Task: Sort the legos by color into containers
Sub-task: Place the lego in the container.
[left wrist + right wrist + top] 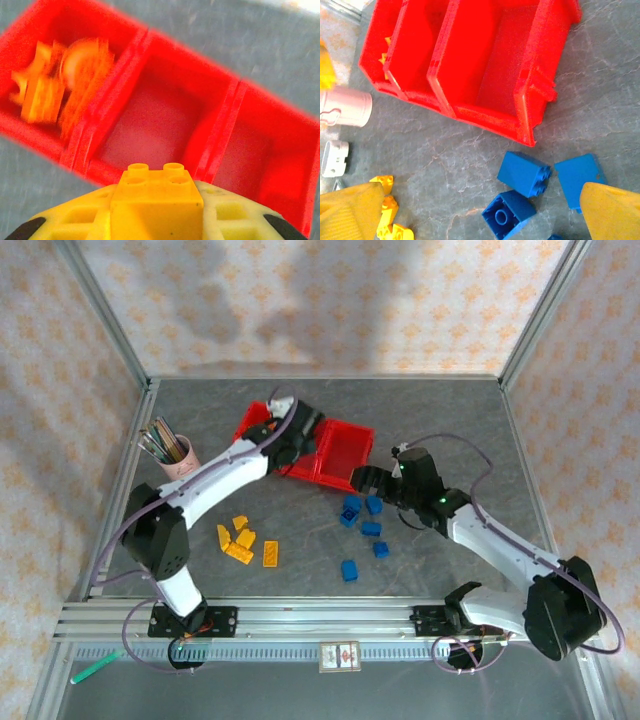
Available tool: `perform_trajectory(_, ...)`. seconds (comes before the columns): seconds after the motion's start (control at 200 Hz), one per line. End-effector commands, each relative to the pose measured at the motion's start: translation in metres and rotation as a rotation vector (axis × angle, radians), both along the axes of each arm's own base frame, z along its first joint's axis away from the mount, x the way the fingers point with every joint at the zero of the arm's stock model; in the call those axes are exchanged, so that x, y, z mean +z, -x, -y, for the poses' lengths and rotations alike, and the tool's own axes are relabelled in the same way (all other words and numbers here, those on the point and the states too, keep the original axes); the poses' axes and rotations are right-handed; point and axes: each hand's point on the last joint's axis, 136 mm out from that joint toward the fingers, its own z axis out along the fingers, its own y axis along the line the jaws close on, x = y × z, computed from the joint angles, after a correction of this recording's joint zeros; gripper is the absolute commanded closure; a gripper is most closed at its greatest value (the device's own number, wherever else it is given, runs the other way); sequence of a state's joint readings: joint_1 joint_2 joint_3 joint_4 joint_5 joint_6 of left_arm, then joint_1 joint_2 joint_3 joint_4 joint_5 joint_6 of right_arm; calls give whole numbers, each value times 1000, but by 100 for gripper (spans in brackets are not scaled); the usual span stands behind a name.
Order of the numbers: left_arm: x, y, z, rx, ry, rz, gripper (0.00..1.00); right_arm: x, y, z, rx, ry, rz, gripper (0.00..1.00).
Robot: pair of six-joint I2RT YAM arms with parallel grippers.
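Delivering yellow: clenching a yellow brick (157, 192) in the left claw (157, 212), nearing the red tray's (222, 130) empty middle bin (150, 125), frame centre. Next, likely: advance, release. Holding right claw (480, 210) spread over blue bricks (525, 172).

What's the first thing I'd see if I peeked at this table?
Probably the bright red containers toward the back of the grey table, with the left gripper holding a yellow brick over them. Then the blue legos scattered in front of them.

Peach floral-patterned walls (330, 300) enclose a grey marbled tabletop (440, 410), framed by aluminium rails (300, 618)
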State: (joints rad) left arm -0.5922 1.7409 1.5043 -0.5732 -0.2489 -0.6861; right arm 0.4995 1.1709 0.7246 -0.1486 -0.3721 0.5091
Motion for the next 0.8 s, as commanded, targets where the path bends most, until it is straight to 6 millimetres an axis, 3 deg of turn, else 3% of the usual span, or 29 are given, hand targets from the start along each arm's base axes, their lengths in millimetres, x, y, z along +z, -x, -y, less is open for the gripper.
perform_trajectory(0.0, -18, -31, 1, -66, -106, -32, 69, 13, -15, -3, -19, -26, 15, 0)
perform_trajectory(0.03, -17, -40, 3, -68, -104, -23, 69, 14, -18, -3, -21, -25, 17, 0)
perform_trajectory(0.045, -27, -45, 5, -73, -113, -36, 69, 14, -19, -3, -24, -24, 18, 0)
perform_trajectory(0.145, -45, -70, 12, -91, -120, -54, 69, 18, -26, 0, -44, -21, 29, 0)
perform_trajectory(0.32, -72, -95, -2, -48, -177, -101, 68, 19, -26, 3, -56, -13, 34, 0)
perform_trajectory(0.425, -79, -98, 0, -82, -140, -121, 54, 16, -24, 3, -52, -11, 25, 0)
perform_trajectory(0.601, -50, -92, 3, -115, -90, -90, 44, 15, -20, 2, -38, -19, 18, 0)
perform_trajectory(0.796, -20, -51, 4, -155, 20, -85, 43, 21, -16, -4, 11, -19, 29, 0)
